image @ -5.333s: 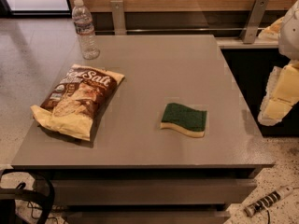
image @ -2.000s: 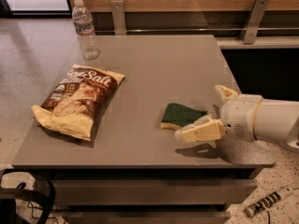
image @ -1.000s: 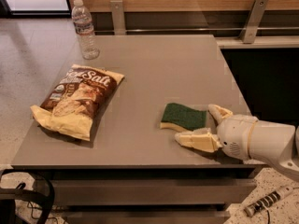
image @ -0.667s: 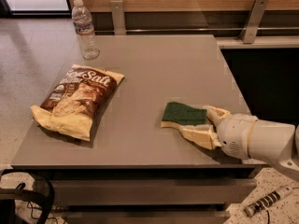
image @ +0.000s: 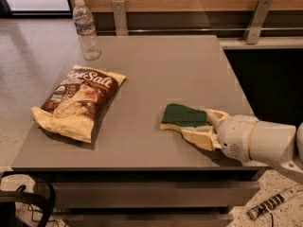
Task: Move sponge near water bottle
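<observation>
My gripper point(image: 199, 123) lower right, fingers closed on right end of sponge point(image: 180, 115) (centre-right of frame). Lift the sponge next. Bottle point(image: 86, 30) stands upper left.

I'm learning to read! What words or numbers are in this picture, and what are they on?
"Salt": big white letters on the chip bag; the word before it and the small print are too blurred to read.
Label on the water bottle: too small to read.
On the sponge and the gripper, which is at the sponge's right end: no writing.
</observation>
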Tool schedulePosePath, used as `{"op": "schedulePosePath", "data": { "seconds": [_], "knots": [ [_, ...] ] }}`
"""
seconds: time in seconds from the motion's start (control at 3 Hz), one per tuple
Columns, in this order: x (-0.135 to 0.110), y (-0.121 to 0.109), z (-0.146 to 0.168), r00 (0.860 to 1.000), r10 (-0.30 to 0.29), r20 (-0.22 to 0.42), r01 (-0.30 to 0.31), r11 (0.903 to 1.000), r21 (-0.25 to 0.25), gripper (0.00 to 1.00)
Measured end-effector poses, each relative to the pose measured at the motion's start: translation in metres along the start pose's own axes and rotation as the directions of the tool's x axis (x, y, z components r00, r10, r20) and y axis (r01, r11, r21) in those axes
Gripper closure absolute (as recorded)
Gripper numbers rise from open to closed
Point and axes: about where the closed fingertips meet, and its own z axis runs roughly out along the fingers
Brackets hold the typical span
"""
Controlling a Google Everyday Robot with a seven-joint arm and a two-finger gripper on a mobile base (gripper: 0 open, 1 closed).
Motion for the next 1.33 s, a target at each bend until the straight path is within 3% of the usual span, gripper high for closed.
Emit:
{"op": "schedulePosePath", "data": {
  "seconds": [0.33,0.67,1.0,1.33],
  "knots": [
    [-0.004,-0.002,-0.001,1.0,-0.005,-0.003,0.005,1.0,-0.006,1.0],
    [-0.017,-0.028,-0.005,1.0,-0.005,-0.017,0.005,1.0,-0.004,1.0],
    [-0.051,-0.098,-0.005,0.999,0.003,-0.035,-0.001,0.9987,0.051,1.0],
    [-0.086,-0.151,0.0,0.999,0.012,-0.032,-0.009,0.9944,0.105,1.0]
  ]
}}
